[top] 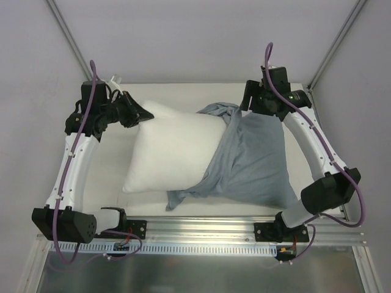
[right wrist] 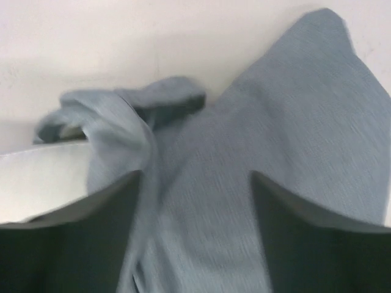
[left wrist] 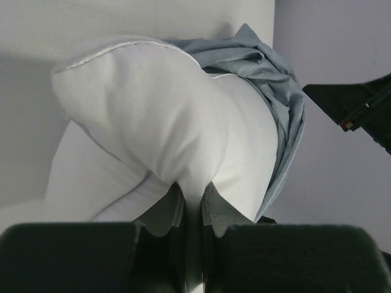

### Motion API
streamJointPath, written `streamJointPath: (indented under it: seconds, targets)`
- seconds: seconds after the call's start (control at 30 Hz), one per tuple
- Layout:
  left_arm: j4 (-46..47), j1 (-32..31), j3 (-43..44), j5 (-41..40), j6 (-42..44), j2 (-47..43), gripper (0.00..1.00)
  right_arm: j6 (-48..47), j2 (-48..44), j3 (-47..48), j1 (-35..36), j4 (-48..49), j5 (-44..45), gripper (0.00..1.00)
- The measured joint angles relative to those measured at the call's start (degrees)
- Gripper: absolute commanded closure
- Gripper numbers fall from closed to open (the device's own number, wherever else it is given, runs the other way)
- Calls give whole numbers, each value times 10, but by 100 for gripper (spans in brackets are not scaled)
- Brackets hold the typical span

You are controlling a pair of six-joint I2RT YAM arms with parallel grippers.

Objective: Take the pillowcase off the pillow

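The pale worktop (top: 183, 93) carries two things. A white pillow (top: 174, 149) lies across its left and middle part, long side running left to right. A grey-blue pillowcase (top: 253, 165) lies over the right part and covers the pillow's right end, so about half of the pillow shows bare. The cloth is plain on the face that shows and bunches into a crumpled fold at the far side, near the pillow's middle. From there its open edge slants toward the near side, where a loose flap rests flat on the worktop just in front of the pillow's near edge. Bare strips of worktop show along the far and near sides.
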Motion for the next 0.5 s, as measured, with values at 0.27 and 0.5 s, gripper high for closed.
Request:
streamJointPath:
  seconds: [0.27, 0.5]
  targets:
    - [-17, 28, -6, -36, -15, 55, 100, -26, -104, -74, -55, -24, -15, 5]
    - [-25, 79, -6, -42, -19, 67, 100, -30, -328, -274, -102, -44, -65, 2]
